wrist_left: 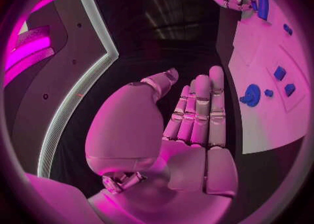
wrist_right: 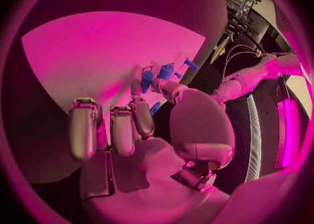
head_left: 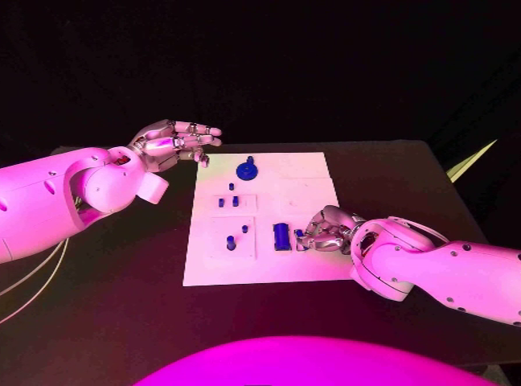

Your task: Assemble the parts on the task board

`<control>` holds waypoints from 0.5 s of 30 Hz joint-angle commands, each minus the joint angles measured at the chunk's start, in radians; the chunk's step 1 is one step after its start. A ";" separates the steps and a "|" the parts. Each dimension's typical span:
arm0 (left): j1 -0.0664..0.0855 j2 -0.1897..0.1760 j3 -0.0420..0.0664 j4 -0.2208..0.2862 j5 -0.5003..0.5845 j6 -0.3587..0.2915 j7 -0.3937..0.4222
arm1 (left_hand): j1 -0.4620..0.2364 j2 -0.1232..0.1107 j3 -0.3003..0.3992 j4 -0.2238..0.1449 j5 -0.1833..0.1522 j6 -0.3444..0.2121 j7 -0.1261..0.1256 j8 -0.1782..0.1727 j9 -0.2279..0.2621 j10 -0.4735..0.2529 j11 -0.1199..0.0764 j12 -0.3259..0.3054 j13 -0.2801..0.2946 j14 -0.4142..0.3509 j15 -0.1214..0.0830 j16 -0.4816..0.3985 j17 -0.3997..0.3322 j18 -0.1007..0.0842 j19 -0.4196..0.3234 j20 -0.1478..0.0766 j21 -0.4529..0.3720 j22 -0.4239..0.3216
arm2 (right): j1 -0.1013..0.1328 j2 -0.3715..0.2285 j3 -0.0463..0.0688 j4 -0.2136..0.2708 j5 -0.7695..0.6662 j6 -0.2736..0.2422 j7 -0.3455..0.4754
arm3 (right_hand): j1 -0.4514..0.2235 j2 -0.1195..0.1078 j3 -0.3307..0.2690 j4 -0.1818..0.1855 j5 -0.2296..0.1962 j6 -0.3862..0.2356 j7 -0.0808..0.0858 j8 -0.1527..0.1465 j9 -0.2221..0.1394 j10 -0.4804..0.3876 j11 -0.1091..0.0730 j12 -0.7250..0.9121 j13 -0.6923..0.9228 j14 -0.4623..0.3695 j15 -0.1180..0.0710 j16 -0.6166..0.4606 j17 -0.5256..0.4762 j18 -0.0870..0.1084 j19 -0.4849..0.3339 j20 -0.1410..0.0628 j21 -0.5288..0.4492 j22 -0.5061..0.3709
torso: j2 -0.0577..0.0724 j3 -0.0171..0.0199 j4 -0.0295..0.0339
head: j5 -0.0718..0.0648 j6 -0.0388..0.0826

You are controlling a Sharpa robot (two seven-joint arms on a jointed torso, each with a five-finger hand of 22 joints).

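Lighting: strong magenta wash throughout; backdrop black. Task board (head_left: 295, 173) brightest surface, near glare; worktop (head_left: 121, 305) dim. Soft shadow beside right hand (head_left: 326, 229). Wrist views: fisheye bending of straight edges, dark circular vignette, rims blurred.

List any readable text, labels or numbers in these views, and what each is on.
None readable.
Task board: plain white, with no print that can be made out.
Blue parts, such as the round one at the far end: no markings visible.
Left hand and right hand: no logo or number that can be read.
Table: bare black, no labels.
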 commanded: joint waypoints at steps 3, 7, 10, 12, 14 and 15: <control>0.000 0.001 0.001 0.002 -0.001 0.004 0.001 | 0.000 0.009 -0.020 0.006 -0.001 -0.009 0.007 0.016 -0.011 -0.023 0.002 0.014 -0.011 -0.007 -0.002 -0.008 -0.010 -0.017 0.002 0.002 -0.010 -0.010 | -0.001 0.002 0.000 0.001 -0.001 -0.002 0.006 | -0.048 0.000 0.042 0.022 0.007 0.033 -0.007 0.034 0.014 0.026 -0.007 -0.006 0.087 0.088 -0.002 0.007 0.142 -0.022 0.059 -0.015 0.002 0.216 | 0.000 0.0004 -0.0008 | 0.002 -0.001; 0.000 0.001 0.001 0.002 -0.001 0.004 0.000 | 0.000 0.009 -0.020 0.006 -0.001 -0.009 0.007 0.016 -0.011 -0.023 0.002 0.014 -0.011 -0.007 -0.002 -0.008 -0.010 -0.017 0.002 0.002 -0.010 -0.010 | -0.001 0.003 0.000 0.001 -0.001 -0.003 0.008 | -0.077 -0.008 0.036 0.032 -0.029 0.035 -0.006 0.032 0.011 0.026 -0.006 -0.006 0.087 0.088 -0.002 0.007 0.142 -0.022 0.059 -0.014 0.001 0.217 | 0.000 0.0007 -0.0008 | 0.002 -0.001; 0.000 0.001 0.001 0.002 -0.001 0.004 0.000 | 0.000 0.009 -0.020 0.006 -0.001 -0.009 0.007 0.016 -0.011 -0.023 0.002 0.014 -0.011 -0.007 -0.002 -0.008 -0.010 -0.017 0.002 0.002 -0.010 -0.010 | -0.001 0.003 0.000 0.001 -0.001 -0.003 0.011 | -0.087 -0.014 0.032 0.034 -0.043 0.035 -0.006 0.030 0.010 0.026 -0.006 -0.007 0.087 0.088 -0.001 0.006 0.141 -0.022 0.058 -0.014 -0.001 0.216 | 0.000 0.0005 -0.0010 | 0.002 -0.001; 0.000 0.001 0.001 0.002 -0.001 0.004 0.000 | 0.000 0.009 -0.020 0.006 -0.001 -0.009 0.007 0.016 -0.011 -0.023 0.002 0.014 -0.011 -0.007 -0.002 -0.008 -0.010 -0.017 0.002 0.002 -0.010 -0.010 | -0.001 0.002 0.000 0.001 0.000 -0.003 0.012 | -0.097 -0.020 0.028 0.036 -0.056 0.035 -0.005 0.029 0.009 0.025 -0.005 -0.008 0.086 0.088 -0.001 0.007 0.142 -0.022 0.058 -0.014 -0.003 0.216 | 0.000 0.0004 -0.0008 | 0.002 -0.001; 0.000 0.001 0.001 0.002 -0.002 0.004 0.000 | 0.000 0.009 -0.020 0.006 -0.001 -0.009 0.007 0.016 -0.011 -0.023 0.002 0.014 -0.011 -0.007 -0.002 -0.008 -0.010 -0.017 0.002 0.002 -0.010 -0.010 | -0.001 0.002 0.000 0.001 0.000 -0.004 0.014 | -0.105 -0.024 0.024 0.039 -0.077 0.036 -0.005 0.028 0.008 0.025 -0.005 -0.008 0.087 0.088 -0.001 0.007 0.142 -0.022 0.059 -0.013 -0.002 0.217 | 0.000 0.0004 -0.0008 | 0.002 -0.001; 0.000 0.001 0.001 0.001 -0.002 0.004 0.000 | 0.000 0.009 -0.020 0.006 -0.001 -0.009 0.007 0.016 -0.011 -0.023 0.002 0.014 -0.011 -0.007 -0.002 -0.008 -0.010 -0.017 0.002 0.002 -0.010 -0.010 | -0.001 0.002 0.000 0.001 0.001 -0.004 0.015 | -0.106 -0.024 0.024 0.039 -0.079 0.036 -0.005 0.028 0.008 0.025 -0.005 -0.008 0.087 0.088 -0.001 0.006 0.141 -0.022 0.059 -0.013 -0.003 0.217 | 0.000 0.0004 -0.0008 | 0.002 -0.001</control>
